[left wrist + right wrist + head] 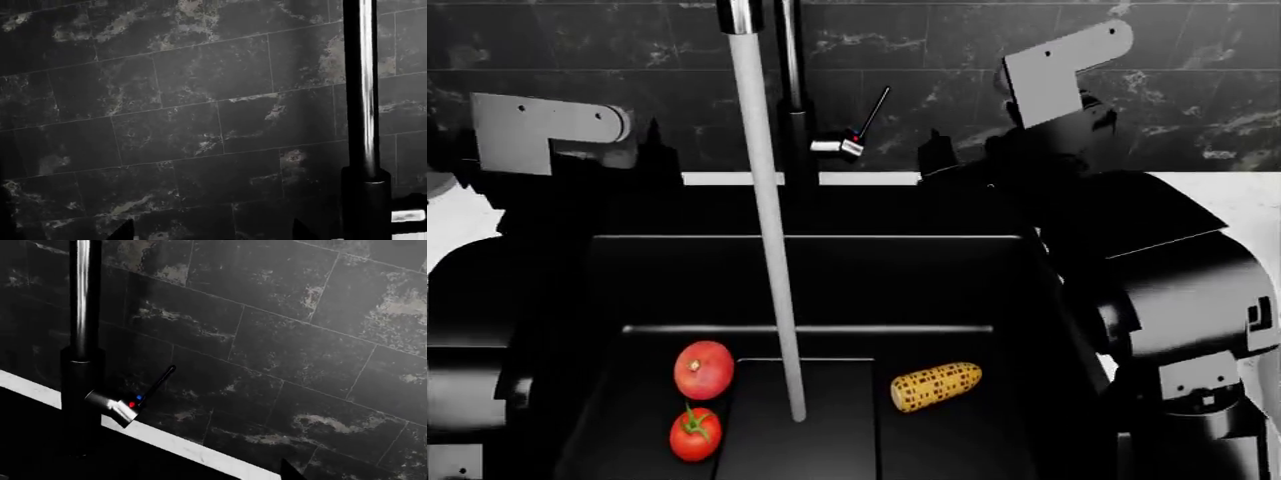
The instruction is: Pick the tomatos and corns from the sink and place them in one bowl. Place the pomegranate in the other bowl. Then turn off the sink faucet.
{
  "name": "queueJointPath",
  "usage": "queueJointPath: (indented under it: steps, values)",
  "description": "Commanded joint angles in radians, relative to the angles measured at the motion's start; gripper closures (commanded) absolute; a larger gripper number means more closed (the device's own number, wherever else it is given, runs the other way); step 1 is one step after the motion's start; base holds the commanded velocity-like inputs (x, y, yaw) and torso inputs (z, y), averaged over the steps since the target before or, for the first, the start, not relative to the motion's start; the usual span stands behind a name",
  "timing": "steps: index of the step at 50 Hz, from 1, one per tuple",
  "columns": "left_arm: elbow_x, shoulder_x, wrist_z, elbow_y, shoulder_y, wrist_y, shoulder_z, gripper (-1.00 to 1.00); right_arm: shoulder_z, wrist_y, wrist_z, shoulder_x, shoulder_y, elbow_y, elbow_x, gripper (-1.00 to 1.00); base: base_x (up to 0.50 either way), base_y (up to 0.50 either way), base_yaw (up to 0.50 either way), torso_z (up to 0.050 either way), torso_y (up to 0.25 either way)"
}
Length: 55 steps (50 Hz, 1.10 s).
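Water (771, 250) ran into the sink (961, 300); one tomato, one pomegranate and one corn (936, 386) lay inside. Both end effectors were empty.

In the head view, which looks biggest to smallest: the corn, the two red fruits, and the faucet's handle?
1. Corn, longest.
2. The upper red fruit and the lower tomato look about alike; too close to rank.
3. Faucet handle, a thin rod, though it sits farther back.

one tomato, one pomegranate, one corn cob (936, 386), one faucet (787, 90)
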<state>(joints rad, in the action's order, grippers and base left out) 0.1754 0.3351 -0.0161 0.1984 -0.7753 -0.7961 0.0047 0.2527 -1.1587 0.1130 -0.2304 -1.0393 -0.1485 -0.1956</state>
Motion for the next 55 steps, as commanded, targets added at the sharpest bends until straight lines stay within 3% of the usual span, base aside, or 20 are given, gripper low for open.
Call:
queueJointPath:
  steps: [1, 3, 7, 9, 13, 18, 28, 31, 34, 37, 42, 55]
  values:
    - [0.187, 0.182, -0.214, 0.419, 0.094, -0.277, 0.01, -1.0, 0.265, -0.389, 0.148, -0.185, -0.067, -0.39, -0.111, -1.0, 0.0, 0.0, 0.0, 0.0, 0.0]
    - [0.22, 0.244, -0.26, 0.498, 0.124, -0.31, -0.008, -1.0, 0.297, -0.412, 0.063, -0.244, -0.111, -0.416, -0.266, -1.0, 0.0, 0.0, 0.0, 0.0, 0.0]
    - [0.31, 0.373, -0.372, 0.639, 0.2, -0.375, -0.094, -1.0, 0.346, -0.411, -0.45, -0.375, -0.304, -0.375, -0.866, -1.0, 0.0, 0.0, 0.0, 0.0, 0.0]
    - [0.341, 0.429, -0.416, 0.692, 0.242, -0.392, -0.142, -1.0, 0.39, -0.409, -0.613, -0.408, -0.381, -0.361, -1.166, -1.0, 0.0, 0.0, 0.0, 0.0, 0.0]
    - [0.369, 0.505, -0.479, 0.76, 0.324, -0.389, -0.237, -1.0, 0.486, -0.398, -0.843, -0.451, -0.507, -0.331, -1.473, -1.0, 0.0, 0.0, 0.0, 0.0, 0.0]
    - [0.363, 0.558, -0.542, 0.797, 0.432, -0.318, -0.287, -1.0, 0.563, -0.383, -0.94, -0.475, -0.592, -0.329, -1.601, -1.0, 0.0, 0.0, 0.0, 0.0, -0.133]
    - [0.394, 0.606, -0.602, 0.84, 0.547, -0.261, -0.347, -1.0, 0.612, -0.363, -0.931, -0.488, -0.646, -0.349, -1.634, -1.0, 0.0, 0.0, 0.0, 0.0, -0.25]
    - [0.558, 0.692, -0.569, 0.848, 0.657, -0.198, -0.409, -1.0, 0.621, -0.358, -0.929, -0.492, -0.66, -0.354, -1.642, -1.0, 0.0, 0.0, 0.0, 0.0, 0.0]
    - [0.622, 0.781, -0.505, 0.847, 0.778, -0.103, -0.418, -1.0, 0.627, -0.351, -0.923, -0.496, -0.66, -0.363, -1.639, -1.0, 0.0, 0.0, 0.0, 0.0, 0.0]
    - [0.629, 0.824, -0.463, 0.844, 0.807, -0.066, -0.353, -1.0, 0.633, -0.343, -0.917, -0.499, -0.652, -0.373, -1.632, -1.0, 0.0, 0.0, 0.0, 0.0, 0.0]
    - [0.569, 0.845, -0.434, 0.823, 0.74, -0.055, -0.146, -1.0, 0.656, -0.347, -0.899, -0.499, -0.64, -0.392, -1.627, -1.0, 0.0, 0.0, 0.0, 0.0, 0.0]
    - [0.319, 0.709, -0.467, 0.699, 0.343, -0.252, 0.402, -1.0, 0.672, -0.32, -0.852, -0.499, -0.615, -0.417, -1.565, -1.0, 0.0, 0.0, 0.0, 0.0, 0.0]
